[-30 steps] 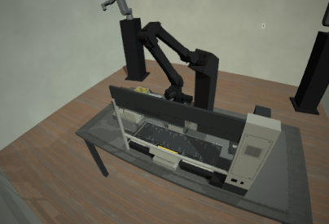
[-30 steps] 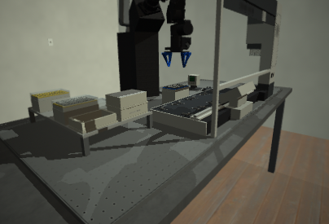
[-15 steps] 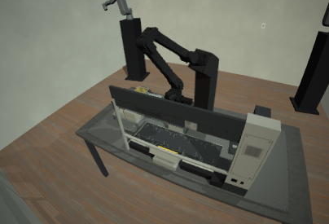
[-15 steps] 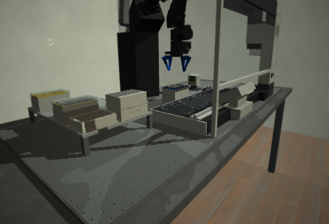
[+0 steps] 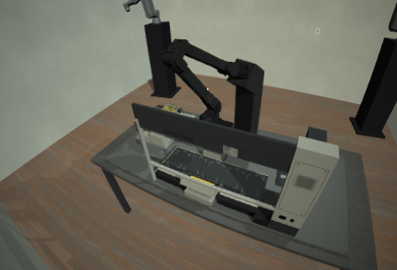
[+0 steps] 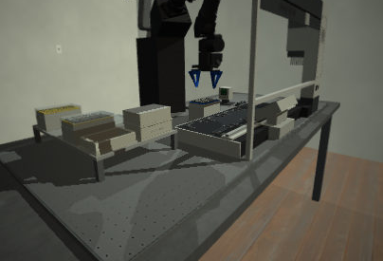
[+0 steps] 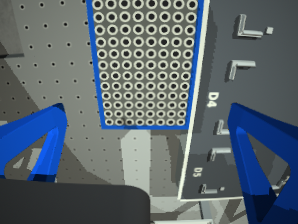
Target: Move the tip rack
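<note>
Wrist view: claw [image 7: 149, 156] spread wide, gripping nothing, above uncovered blue tip rack [image 7: 145, 63] beside the deck [image 7: 253, 96].

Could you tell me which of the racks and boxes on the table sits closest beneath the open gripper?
The blue-topped tip rack, standing alone beside the deck with its cover off. The open gripper hangs above it; the others sit together on the shelf, farther left.
</note>
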`<state>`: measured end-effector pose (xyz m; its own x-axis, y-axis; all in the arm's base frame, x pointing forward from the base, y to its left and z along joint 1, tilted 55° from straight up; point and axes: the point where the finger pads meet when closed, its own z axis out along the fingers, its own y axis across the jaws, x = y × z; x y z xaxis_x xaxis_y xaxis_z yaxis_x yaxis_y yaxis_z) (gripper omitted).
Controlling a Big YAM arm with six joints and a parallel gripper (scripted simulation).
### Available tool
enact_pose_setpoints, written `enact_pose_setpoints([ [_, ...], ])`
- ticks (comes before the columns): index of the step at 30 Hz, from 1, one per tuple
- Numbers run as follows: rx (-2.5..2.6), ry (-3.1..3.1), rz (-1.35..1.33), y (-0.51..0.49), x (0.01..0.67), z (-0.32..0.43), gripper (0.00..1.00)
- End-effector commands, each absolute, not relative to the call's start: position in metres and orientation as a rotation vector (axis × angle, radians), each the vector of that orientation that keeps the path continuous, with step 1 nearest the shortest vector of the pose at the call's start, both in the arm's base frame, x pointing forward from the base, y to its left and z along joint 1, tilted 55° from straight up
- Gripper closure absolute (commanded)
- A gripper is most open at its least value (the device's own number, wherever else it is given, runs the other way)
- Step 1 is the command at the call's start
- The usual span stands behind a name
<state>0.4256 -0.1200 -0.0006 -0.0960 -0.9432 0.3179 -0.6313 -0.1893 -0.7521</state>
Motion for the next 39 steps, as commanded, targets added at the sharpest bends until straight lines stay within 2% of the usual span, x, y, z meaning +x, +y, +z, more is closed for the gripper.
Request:
enact_pose_setpoints([
  [1, -1.831, 1.719, -1.191, -0.126, 0.428, -0.007, 0.0],
  [39, -1.831, 1.719, -1.19, -0.142, 0.47, -0.041, 0.0],
])
